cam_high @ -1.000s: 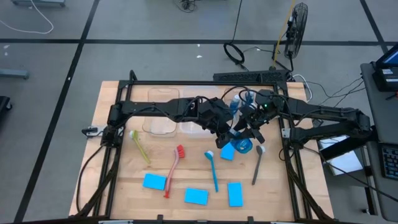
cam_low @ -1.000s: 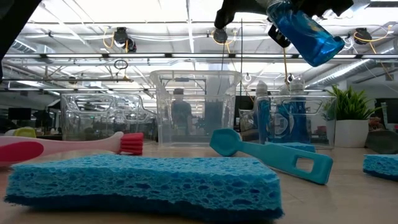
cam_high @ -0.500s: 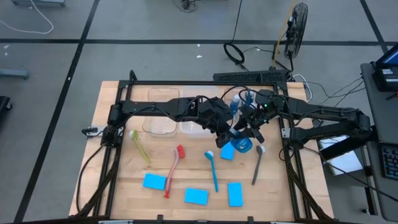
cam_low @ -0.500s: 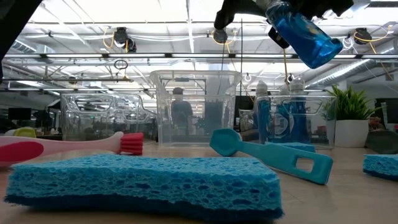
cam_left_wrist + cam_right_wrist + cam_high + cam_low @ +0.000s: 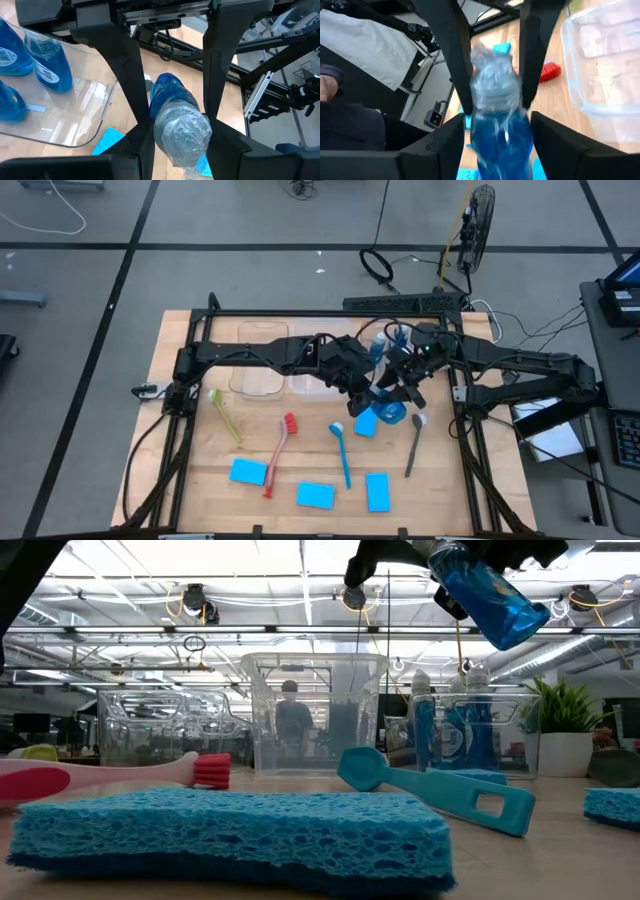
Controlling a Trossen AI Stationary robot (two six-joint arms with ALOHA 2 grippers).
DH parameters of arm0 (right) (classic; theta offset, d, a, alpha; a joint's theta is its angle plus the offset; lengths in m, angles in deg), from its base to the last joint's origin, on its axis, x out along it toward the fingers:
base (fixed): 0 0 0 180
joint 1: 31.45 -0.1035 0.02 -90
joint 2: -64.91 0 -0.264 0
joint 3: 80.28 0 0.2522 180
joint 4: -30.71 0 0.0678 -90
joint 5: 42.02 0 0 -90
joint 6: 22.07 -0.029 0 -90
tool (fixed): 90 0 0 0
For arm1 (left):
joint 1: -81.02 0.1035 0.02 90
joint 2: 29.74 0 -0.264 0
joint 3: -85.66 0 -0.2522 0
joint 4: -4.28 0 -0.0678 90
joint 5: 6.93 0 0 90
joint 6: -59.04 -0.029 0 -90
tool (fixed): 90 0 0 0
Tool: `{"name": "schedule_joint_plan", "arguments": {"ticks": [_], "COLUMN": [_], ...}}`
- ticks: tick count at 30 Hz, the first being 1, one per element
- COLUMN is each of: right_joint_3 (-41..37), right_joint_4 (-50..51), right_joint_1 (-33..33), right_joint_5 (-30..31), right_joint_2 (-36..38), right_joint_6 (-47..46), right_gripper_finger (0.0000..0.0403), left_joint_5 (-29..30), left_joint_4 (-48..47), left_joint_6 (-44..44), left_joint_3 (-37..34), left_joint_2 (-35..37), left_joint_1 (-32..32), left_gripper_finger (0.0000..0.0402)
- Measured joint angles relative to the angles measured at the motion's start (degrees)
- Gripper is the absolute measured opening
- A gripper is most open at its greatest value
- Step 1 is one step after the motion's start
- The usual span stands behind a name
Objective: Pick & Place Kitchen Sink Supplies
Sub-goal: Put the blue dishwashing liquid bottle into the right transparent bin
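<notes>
Front sponge [image 5: 230, 840]: flat on the table, closest to the low camera.
Blue brush [image 5: 440, 790]: lies just behind that sponge, its head raised toward the middle.
Red brush [image 5: 110, 775]: lies to one side, bristles pointing inward.
Other supplies: the yellow-green brush [image 5: 226, 416] and the grey brush [image 5: 413, 448] lie well apart near opposite sides of the table.
Held bottle [image 5: 495, 600]: in the air and tilted, above a sponge [image 5: 366, 423] in front of the bins, with the two arms meeting at it.
Left gripper [image 5: 181, 142]: closed to a middling width on the held bottle's cap end, and both pads touch it.
Right gripper [image 5: 500, 140]: faces the left gripper and sits at the body of the same bottle, but whether it grips or merely flanks it cannot be told.
Middle bin [image 5: 315, 710]: clear and upright, beyond the brushes.
Bottle bin [image 5: 520, 740]: stands beside the middle bin, and the other blue bottles [image 5: 460, 735] stand upright inside it.
Plant [image 5: 565, 735]: stands just past the bottle bin.
Person [image 5: 292, 720]: far off in the room, seen through the middle bin.
Change: the held bottle and both arms sit where they did a second ago — only the distant person has shifted slightly sideways.
</notes>
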Motion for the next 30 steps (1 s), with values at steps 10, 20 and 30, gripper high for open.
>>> {"name": "schedule_joint_plan", "arguments": {"ticks": [10, 20, 30], "right_joint_3": [-0.04, -0.04, -0.09], "right_joint_4": [0.52, -0.12, -1.35], "right_joint_1": [-0.02, -0.07, -0.07], "right_joint_5": [-1.03, -1.28, -1.41], "right_joint_2": [0.28, 0.28, 0.28], "right_joint_6": [-0.39, -0.39, -0.61], "right_gripper_finger": [0.0211, 0.0174, 0.0184], "left_joint_5": [-0.48, -0.77, -0.86], "left_joint_4": [-0.02, 0.37, 0.47], "left_joint_6": [0.04, 0.22, 0.39], "left_joint_3": [0.0, 0.0, 0.0], "left_joint_2": [0.03, 0.11, 0.17], "left_joint_1": [-0.25, -0.47, -0.47], "left_gripper_finger": [0.0139, 0.0139, 0.0139]}}
